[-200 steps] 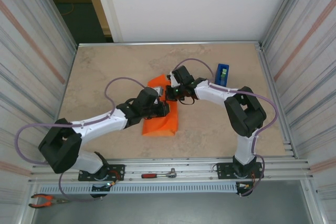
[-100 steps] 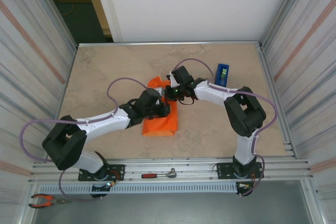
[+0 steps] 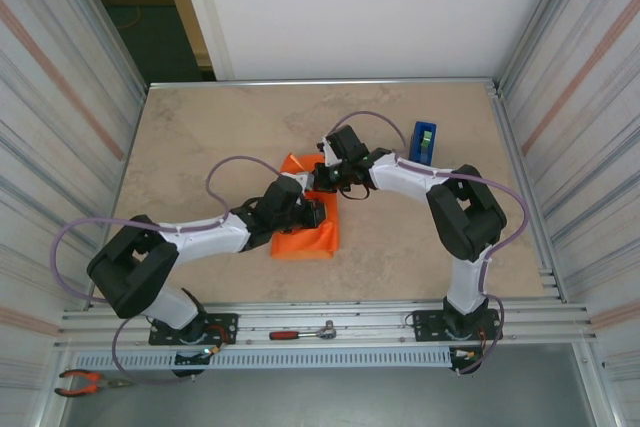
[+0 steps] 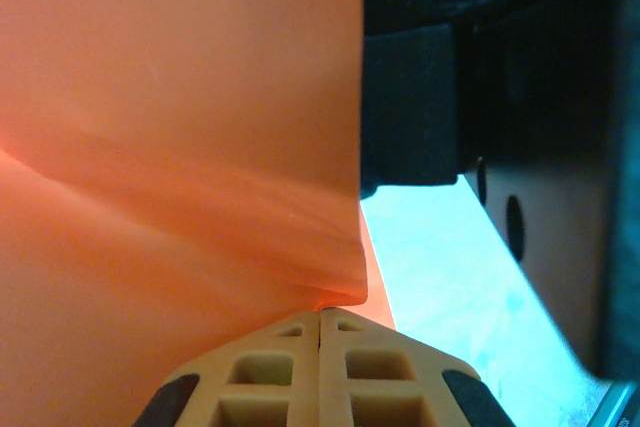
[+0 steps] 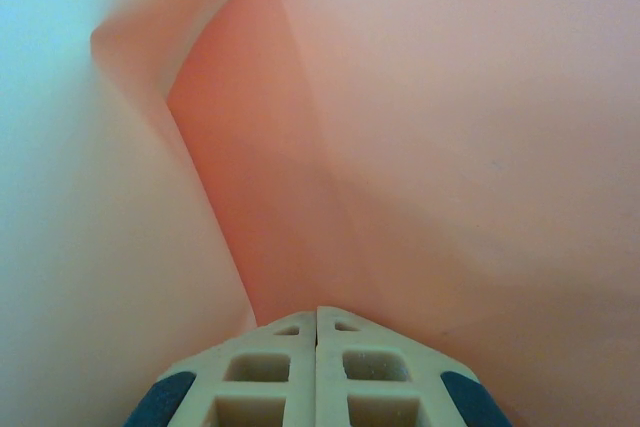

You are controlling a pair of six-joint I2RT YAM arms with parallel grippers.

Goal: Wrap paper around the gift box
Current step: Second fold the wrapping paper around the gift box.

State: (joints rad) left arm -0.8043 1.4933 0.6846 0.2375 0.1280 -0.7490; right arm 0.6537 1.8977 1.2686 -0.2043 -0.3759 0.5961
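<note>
Orange paper [image 3: 305,242]: thin, matt, softly creased (glows translucent close up). Table [image 3: 200,147]: smooth, mottled beige, stone-look. Tape dispenser [image 3: 423,142]: glossy blue plastic. Front rail [image 3: 360,313]: bare brushed metal.

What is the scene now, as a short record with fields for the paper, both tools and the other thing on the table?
paper: orange, folded into a bundle, both tools at it
left tool: shut, tips at the paper's edge
right tool: shut, tips at the paper
tape dispenser: blue, upright, far right, apart from the paper
</note>
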